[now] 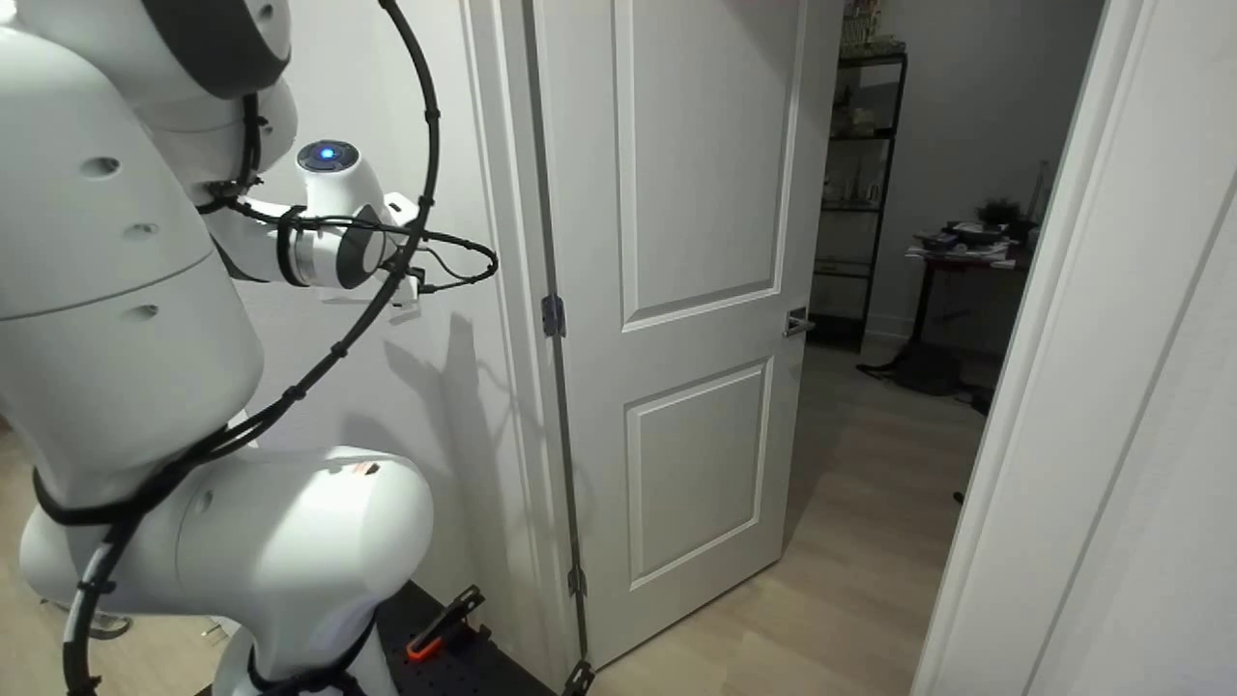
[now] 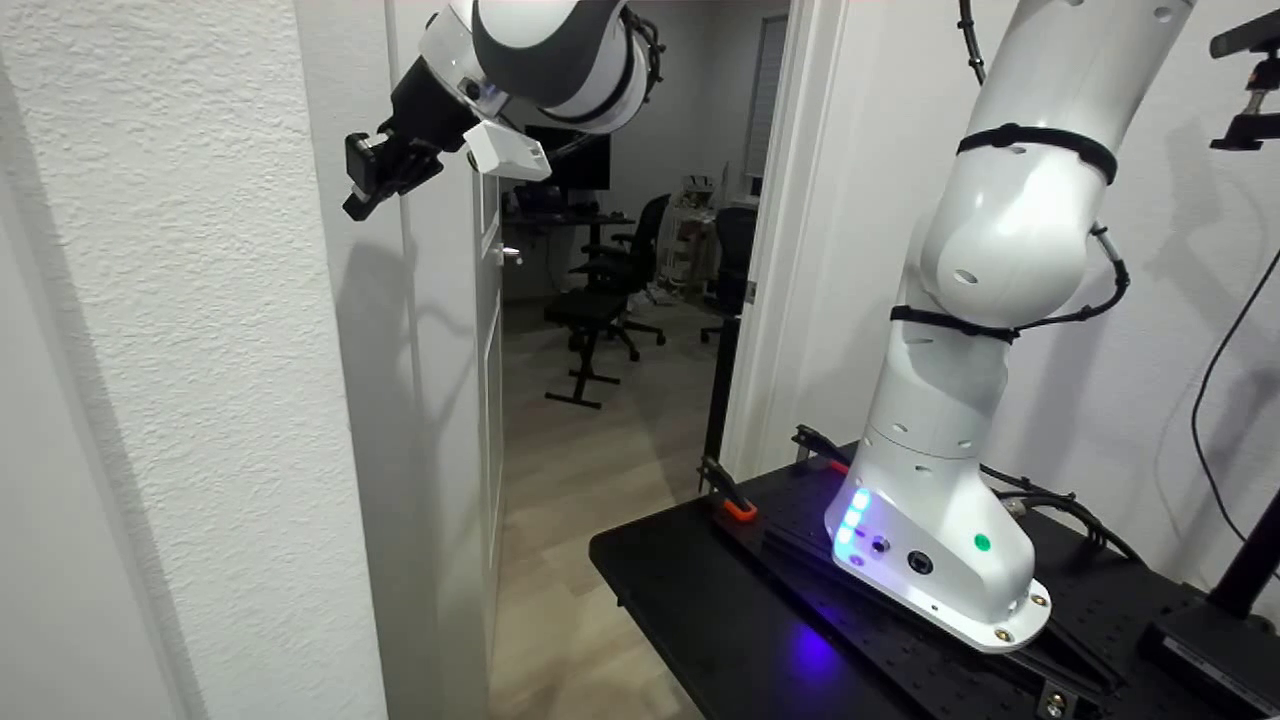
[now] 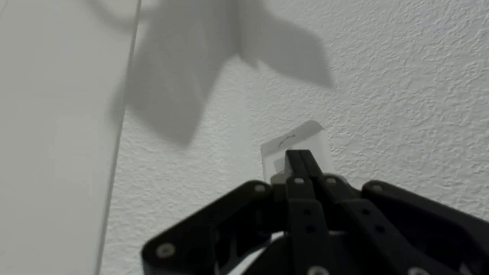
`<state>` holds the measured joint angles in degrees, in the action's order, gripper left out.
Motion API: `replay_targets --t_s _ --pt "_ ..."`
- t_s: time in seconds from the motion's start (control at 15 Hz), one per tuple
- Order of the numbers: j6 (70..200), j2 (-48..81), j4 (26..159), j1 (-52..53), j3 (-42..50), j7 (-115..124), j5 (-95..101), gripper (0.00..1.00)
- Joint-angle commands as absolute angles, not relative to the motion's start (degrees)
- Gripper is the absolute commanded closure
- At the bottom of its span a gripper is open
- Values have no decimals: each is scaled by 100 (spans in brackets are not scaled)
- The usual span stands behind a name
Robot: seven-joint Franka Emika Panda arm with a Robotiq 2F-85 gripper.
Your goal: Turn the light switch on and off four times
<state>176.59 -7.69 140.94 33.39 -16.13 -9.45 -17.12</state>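
The light switch plate [image 3: 303, 135] is pale, sits tilted on the textured wall in the wrist view, and has a thin dark mark near its top edge. A greyer patch on it, perhaps the switch [image 3: 279, 163], shows just left of my fingertips; the rest is covered by the gripper. My gripper [image 3: 300, 154] is shut with both black fingertips together and nothing between them. It points at the plate; I cannot tell whether it touches. The gripper also shows beside the wall in an exterior view [image 2: 365, 178]. The switch plate cannot be made out in either exterior view.
A white door [image 1: 705, 222] stands ajar beside the arm, with its frame [image 1: 498, 242] close to the gripper's wall. A black cable [image 1: 425, 126] loops off the arm. The robot base [image 2: 930, 560] stands on a black table [image 2: 680, 590] with orange-tipped clamps [image 2: 738, 508].
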Motion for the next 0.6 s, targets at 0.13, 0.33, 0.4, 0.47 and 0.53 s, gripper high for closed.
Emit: replay_targets --t_s 0.13,0.33,0.4,0.47,0.53 --pt "18036 -225 13739 3068 -1707 -584 -1310 100" --pt "18108 -13 13575 3051 -1677 -563 -1180 100" --pt "18126 45 13522 3053 -1661 -537 -1127 100" --pt "18132 104 13464 3064 -1644 -483 -1081 100" --pt "18142 152 13417 3069 -1622 -439 -991 100"
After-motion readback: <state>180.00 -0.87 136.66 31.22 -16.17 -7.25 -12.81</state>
